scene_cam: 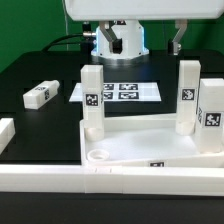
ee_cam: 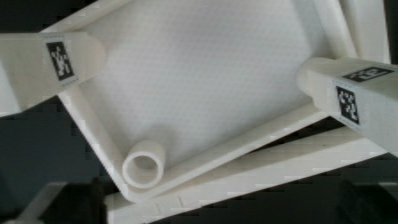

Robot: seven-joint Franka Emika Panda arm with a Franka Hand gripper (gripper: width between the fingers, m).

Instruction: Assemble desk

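Sitting on the black table, the white plastic rectangular tray-like desk top with raised rim fills the near middle of the exterior view, lying with its hollow side up. White long border rails run along the table's near edge, just in front of the desk top, with a short piece at the exterior view's left. Three white square post legs stand upright in the desk top's corners: one at the far corner on the exterior view's left, one at the far corner on the right, one at the right edge, cropped by the frame. Each carries black-and-white square tags. A fourth white square post leg lies flat on the table, well apart, toward the exterior view's left. An empty round corner socket shows at the near corner on the exterior view's left; wrist view shows the same ring socket inside the rim, with two tagged legs at the picture's sides. Flat white marker board lies behind the desk top, between the two far legs. Robot arm base sits at the back; the gripper is barely visible at upper right of the exterior view, above the parts, touching nothing visible; the jaws are open.
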